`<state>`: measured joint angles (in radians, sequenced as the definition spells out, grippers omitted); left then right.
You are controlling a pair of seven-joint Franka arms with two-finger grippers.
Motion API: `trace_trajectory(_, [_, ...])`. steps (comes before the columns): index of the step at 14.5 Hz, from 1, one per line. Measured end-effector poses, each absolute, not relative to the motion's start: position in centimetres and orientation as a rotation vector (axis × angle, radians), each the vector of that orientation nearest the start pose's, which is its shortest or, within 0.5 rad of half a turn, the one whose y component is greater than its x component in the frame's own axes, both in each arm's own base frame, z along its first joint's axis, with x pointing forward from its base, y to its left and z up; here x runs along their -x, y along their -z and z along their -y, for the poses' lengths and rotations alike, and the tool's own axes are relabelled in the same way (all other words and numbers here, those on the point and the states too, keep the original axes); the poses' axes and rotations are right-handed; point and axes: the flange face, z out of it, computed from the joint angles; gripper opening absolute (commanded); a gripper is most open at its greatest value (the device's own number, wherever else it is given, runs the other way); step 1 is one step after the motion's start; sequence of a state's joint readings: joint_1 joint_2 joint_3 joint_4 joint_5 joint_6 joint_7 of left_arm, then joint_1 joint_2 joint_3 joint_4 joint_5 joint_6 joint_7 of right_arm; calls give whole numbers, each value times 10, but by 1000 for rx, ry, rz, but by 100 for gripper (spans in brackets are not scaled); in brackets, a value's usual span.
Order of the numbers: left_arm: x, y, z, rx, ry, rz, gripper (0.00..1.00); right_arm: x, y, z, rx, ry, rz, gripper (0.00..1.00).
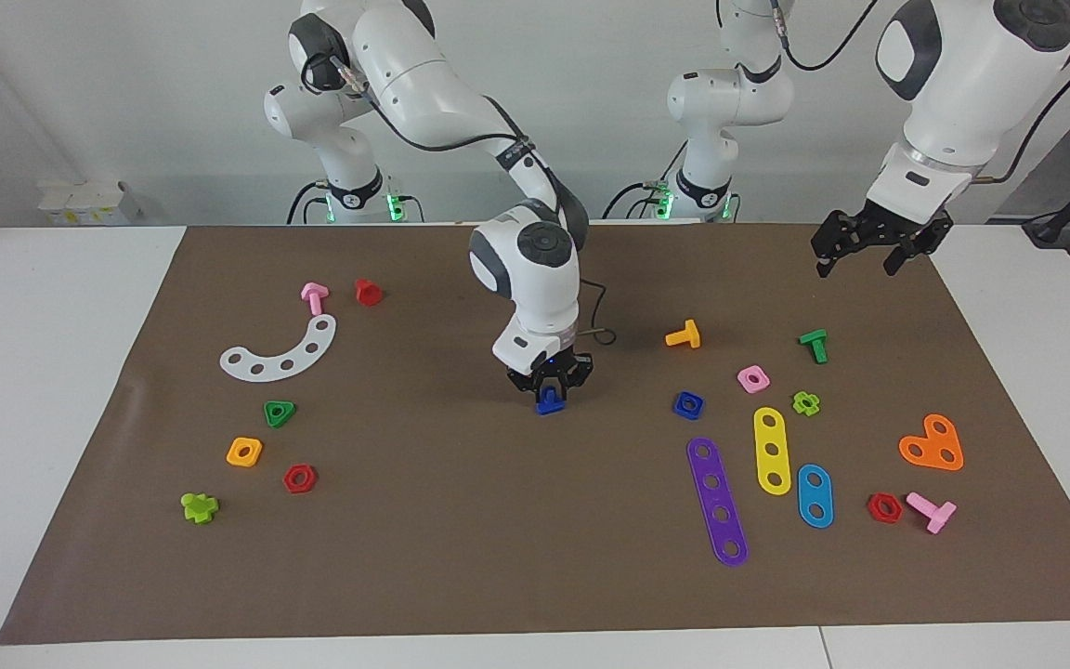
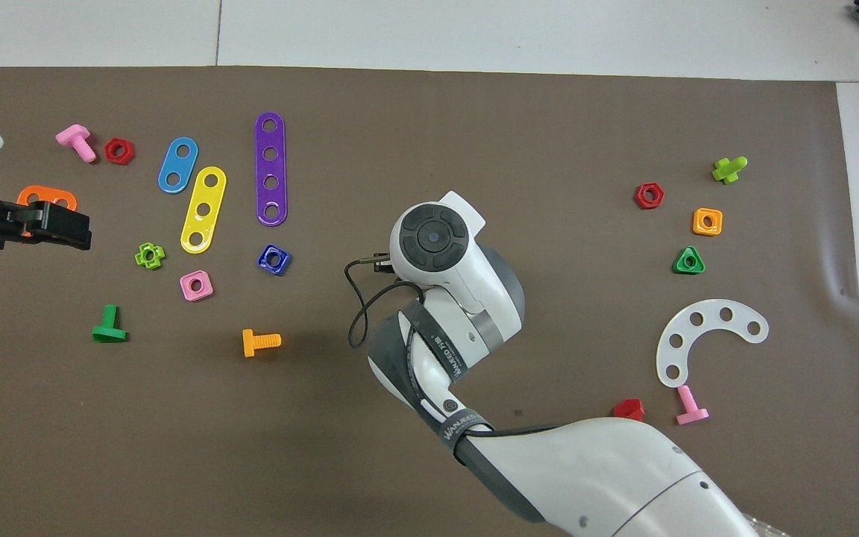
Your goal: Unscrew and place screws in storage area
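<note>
right gripper [image 1: 550, 388]: fingers pinching the blue screw [image 1: 549, 402] at mid-mat, toward the left arm's end from the white curved strip [image 1: 280, 352] | screw: judged light, rigid, slick plastic; grip across the flat head | storage area [image 1: 267, 439]: just farther from the robots than that strip | left gripper [image 1: 874, 249]: waiting, fingers spread, well clear of the strip

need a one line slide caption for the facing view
Right gripper grips the blue screw at mid-mat; left gripper waits raised over the mat's edge.

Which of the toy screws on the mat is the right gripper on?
The blue screw at the mat's middle, directly under the right gripper. The orange screw, green screw and both pink ones lie apart from either gripper.
</note>
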<state>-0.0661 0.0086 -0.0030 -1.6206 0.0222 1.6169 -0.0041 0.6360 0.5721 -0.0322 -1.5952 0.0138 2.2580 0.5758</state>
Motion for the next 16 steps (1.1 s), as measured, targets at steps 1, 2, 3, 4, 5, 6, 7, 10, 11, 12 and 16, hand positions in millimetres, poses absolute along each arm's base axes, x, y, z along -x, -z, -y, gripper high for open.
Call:
trace_trajectory(1, [-559,-600,36,3117,-18,-102,100,-575,-307,-401,3095,119,40,36])
trace_trajectory(2, [-559,-600,36,3117,-18,-102,100,-575,-307,-401,3095,118,41,34])
trace_trajectory(3, [-559,-600,36,3117,-18,-102,100,-575,-307,-401,3095,119,43,21])
trace_trajectory(4, [-559,-600,36,3117,-18,-102,100,-575,-307,-401,3095,119,49,0])
trace_trajectory(5, [-559,-600,36,3117,-18,-102,100,-575,-307,-401,3095,119,58,0])
trace_trajectory(6, [-559,-600,36,3117,-18,-101,100,-575,-307,-401,3095,120,60,0])
trace_trajectory(7, [-559,-600,36,3117,-18,-101,100,-575,-308,-400,3095,120,60,0])
trace_trajectory(10, [-559,-600,36,3117,-18,-101,100,-580,-314,-395,3091,135,47,0])
trace_trajectory(11, [-559,-600,36,3117,-18,-101,100,-583,-323,-390,3085,149,35,0])
trace_trajectory(12, [-559,-600,36,3117,-18,-101,100,-588,-337,-381,3079,166,13,0])
trace_trajectory(16, [-559,-600,35,3117,-18,-100,100,-622,-410,-271,3083,215,38,0])
